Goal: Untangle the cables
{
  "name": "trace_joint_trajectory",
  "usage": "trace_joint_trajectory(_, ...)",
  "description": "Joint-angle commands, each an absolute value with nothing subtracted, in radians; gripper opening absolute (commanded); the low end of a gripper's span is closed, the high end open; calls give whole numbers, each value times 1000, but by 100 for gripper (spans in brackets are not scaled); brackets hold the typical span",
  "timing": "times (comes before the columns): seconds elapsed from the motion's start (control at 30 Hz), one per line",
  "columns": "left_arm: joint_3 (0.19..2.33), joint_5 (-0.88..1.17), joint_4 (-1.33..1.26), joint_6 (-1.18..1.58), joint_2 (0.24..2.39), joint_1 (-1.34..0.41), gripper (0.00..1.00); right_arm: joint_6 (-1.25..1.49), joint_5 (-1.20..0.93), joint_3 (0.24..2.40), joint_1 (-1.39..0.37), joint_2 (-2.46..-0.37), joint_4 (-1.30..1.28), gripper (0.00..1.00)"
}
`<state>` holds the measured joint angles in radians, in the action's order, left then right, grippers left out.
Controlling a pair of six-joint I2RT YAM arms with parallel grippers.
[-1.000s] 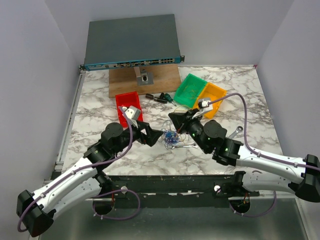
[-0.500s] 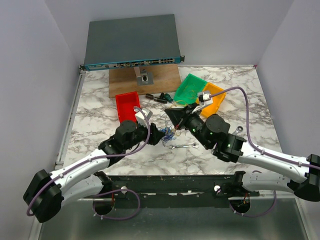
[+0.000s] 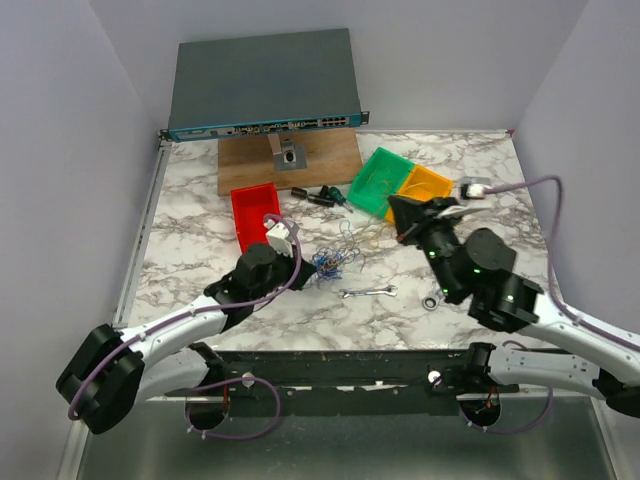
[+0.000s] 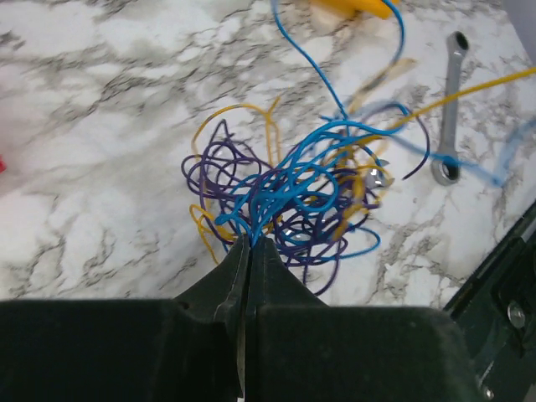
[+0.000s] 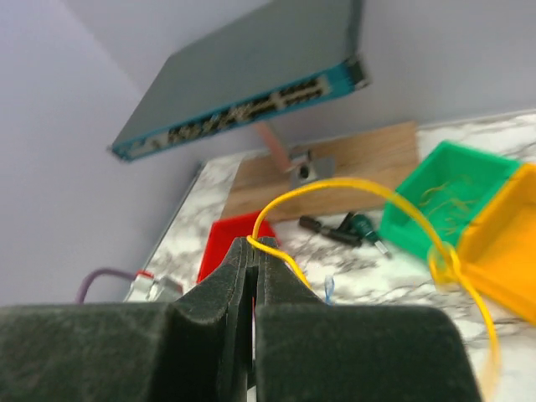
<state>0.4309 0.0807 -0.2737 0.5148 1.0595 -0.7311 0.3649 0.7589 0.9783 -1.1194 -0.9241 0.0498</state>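
– Blue strands, nearest the camera: the left claw (image 4: 249,243) is clenched on a bunch of them at the near edge of the cables (image 4: 293,193). The knot lies on the counter (image 4: 100,126), directly ahead of that claw and touching it.

– And the line of pull?

– 1 yellow strand (image 5: 368,188) is pinched in the right claw (image 5: 254,244), which is closed tight and held up near the green bin (image 3: 380,180). By my read, the stretched axis runs near-left to far-right between the 2 claws. The left arm is the nearer one. The right claw sits well apart from the knot.

– So the coming move likely draws along that axis, away from the left claw. What can't you make out?

– In the top view the strands are too thin to trace across the gap. In the right wrist view the yellow blurs past its loop, so I can't tell where it enters the knot. Purple loops wrap the blue, but which crosses over which is unclear.
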Motion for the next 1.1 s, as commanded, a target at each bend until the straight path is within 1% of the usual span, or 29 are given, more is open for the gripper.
trace_joint_trajectory(0.0,357,40,-281,614,1048,-651,0,218,1019,1042,-1124,-755,2,1)
trace_joint_trajectory(0.1,345,42,-281,633,1065,-634,0,158,1045,1076,-1123,-669,-35,1)
trace_joint_trajectory(0.2,352,45,-277,644,1085,-634,0,137,1056,1113,-1123,-647,-87,1)
trace_joint_trajectory(0.37,378,44,-248,635,1087,-635,0,145,1055,1140,-1124,-710,-169,1)
trace_joint_trajectory(0.5,380,15,-196,626,1057,-634,0,122,1117,1152,-1123,-789,-179,1)
trace_joint_trajectory(0.57,368,8,-173,626,1025,-635,0,120,1132,1161,-1124,-813,-178,1)
trace_joint_trajectory(0.67,344,-70,-120,641,954,-632,0,99,1203,1179,-1123,-848,-178,1)
trace_joint_trajectory(0.83,305,-208,-5,674,737,-607,0,54,1233,1156,-1106,-895,-176,1)
trace_joint_trajectory(0.9,310,-248,65,682,643,-597,0,81,1192,1142,-1058,-933,-215,1)
trace_joint_trajectory(0.93,316,-261,89,683,596,-594,0,137,1135,1148,-1010,-961,-276,1)
trace_joint_trajectory(0.97,325,-271,117,680,559,-591,0,190,1058,1157,-948,-986,-334,1)
trace_joint_trajectory(1.0,338,-288,151,680,523,-591,0,256,949,1170,-846,-1017,-398,1)
trace_joint_trajectory(1.07,373,-338,231,691,463,-585,0,363,819,1177,-686,-1064,-466,1)
